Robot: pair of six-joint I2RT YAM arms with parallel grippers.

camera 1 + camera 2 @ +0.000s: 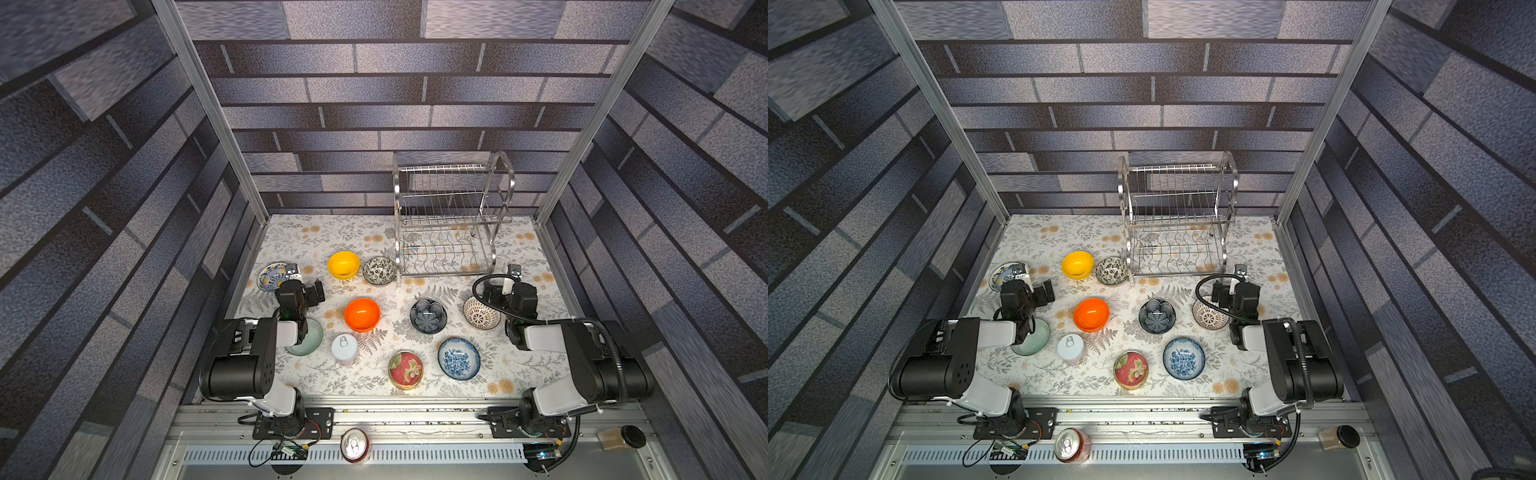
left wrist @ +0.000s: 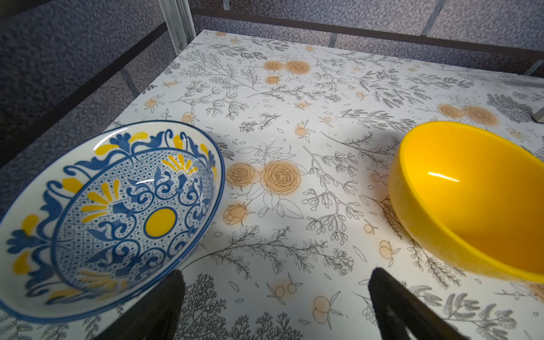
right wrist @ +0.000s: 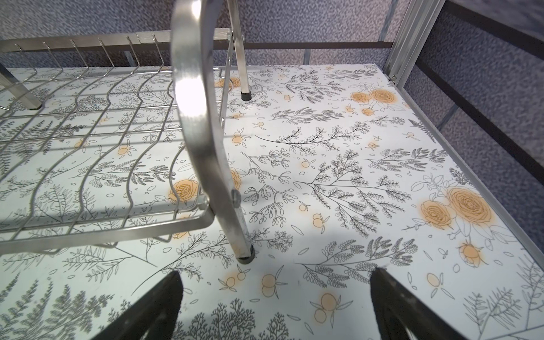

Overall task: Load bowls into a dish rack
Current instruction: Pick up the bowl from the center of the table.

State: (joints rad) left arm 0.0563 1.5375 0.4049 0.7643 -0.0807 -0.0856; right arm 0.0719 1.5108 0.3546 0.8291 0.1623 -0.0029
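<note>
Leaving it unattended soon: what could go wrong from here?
The pale green bowl lies partly under the left arm; it may get knocked.
The white can sits among the bowls; it could be grabbed by mistake.
The right gripper hangs near the dish rack and might bump its leg.

Light comes from overhead. Bench (image 1: pixel 316 232) bright and even; walls (image 1: pixel 83 187) dim, mottled. Both top views bend at the edges: posts (image 1: pixel 212 108) splay outward.

Left wrist view: white glare streaks on yellow bowl (image 2: pixel 471 212) and patterned bowl (image 2: pixel 112 217); grey shadow pools between them.

Right wrist view: blown-out patch on rack (image 3: pixel 191 88) arch, which is blurred close up; thin wire shadows under it.

Left tool (image 2: pixel 276 275) and right tool (image 3: pixel 276 272) near-black, soft-edged, out of focus.
</note>
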